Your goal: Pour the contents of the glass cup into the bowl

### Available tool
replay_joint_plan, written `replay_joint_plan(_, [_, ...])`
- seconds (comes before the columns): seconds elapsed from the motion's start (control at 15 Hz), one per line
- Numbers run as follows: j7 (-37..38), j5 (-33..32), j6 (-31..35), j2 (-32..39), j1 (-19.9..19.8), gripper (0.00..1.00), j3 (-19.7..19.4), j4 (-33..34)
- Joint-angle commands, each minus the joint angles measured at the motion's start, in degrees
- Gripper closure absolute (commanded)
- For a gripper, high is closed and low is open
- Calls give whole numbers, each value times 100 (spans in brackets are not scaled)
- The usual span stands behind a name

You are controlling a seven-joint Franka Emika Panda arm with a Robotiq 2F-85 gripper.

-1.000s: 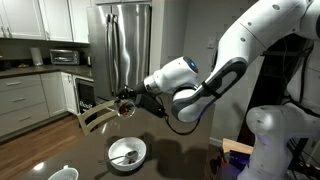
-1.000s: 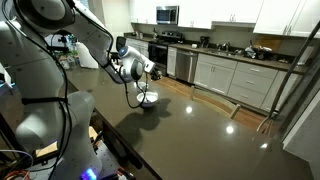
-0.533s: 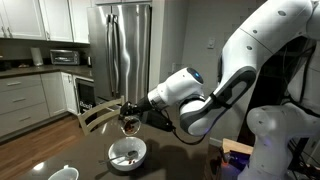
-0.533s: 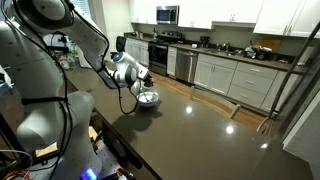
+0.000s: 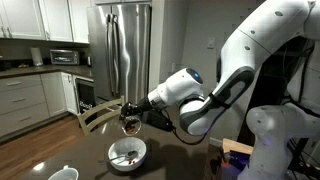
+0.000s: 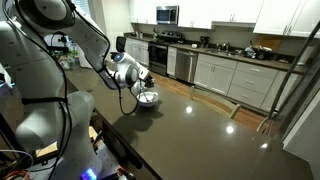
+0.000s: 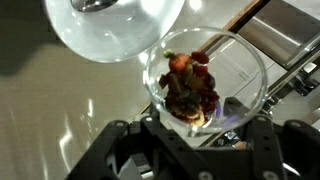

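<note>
- Kitchen setting: a stainless fridge (image 5: 122, 45) at the back in an exterior view, white cabinets (image 6: 225, 72) along the wall, and a dark, glossy desk (image 6: 200, 140) carrying the dishes.
- On that desk sits the bowl (image 5: 127, 153), wide and white, also seen in the other exterior picture (image 6: 148, 99) and at the top of the wrist view (image 7: 115, 25).
- A smaller white cup (image 5: 63, 174) stands near the desk's front edge, well apart from the bowl.
- Up above, the white arm (image 5: 250, 50) reaches across and down toward the bowl.
- The fingers (image 7: 108, 150) are clamped on the glass cup (image 7: 205, 80), one dark finger at each side of it (a firm hold, nothing loose about it).
- In an exterior view the glass cup (image 5: 129, 123) hangs in the air just over the bowl, not touching its rim.
- From the wrist we look straight into the cup's mouth, and the contents (image 7: 190, 88) are inside: a little clump of reddish-brown bits against the glass wall.
- The cup's rim lies right beside the bowl's rim in the wrist view.
- Something small lies in the bowl, too small to name.
</note>
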Motion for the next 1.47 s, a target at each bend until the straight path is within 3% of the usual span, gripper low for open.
replay_joint_plan(0.0, [-35, 131, 28, 227, -318, 58, 292, 144])
replay_joint_plan(0.73, [-127, 61, 20, 624, -1036, 58, 993, 637])
replay_joint_plan(1.07, [-183, 55, 20, 776, -1291, 58, 1072, 801])
replay_joint_plan(1.13, [-977, 869, 20, 666, -1347, 58, 1297, 780])
replay_joint_plan(1.4, [-2013, 1939, 20, 643, -1515, 58, 1598, 901])
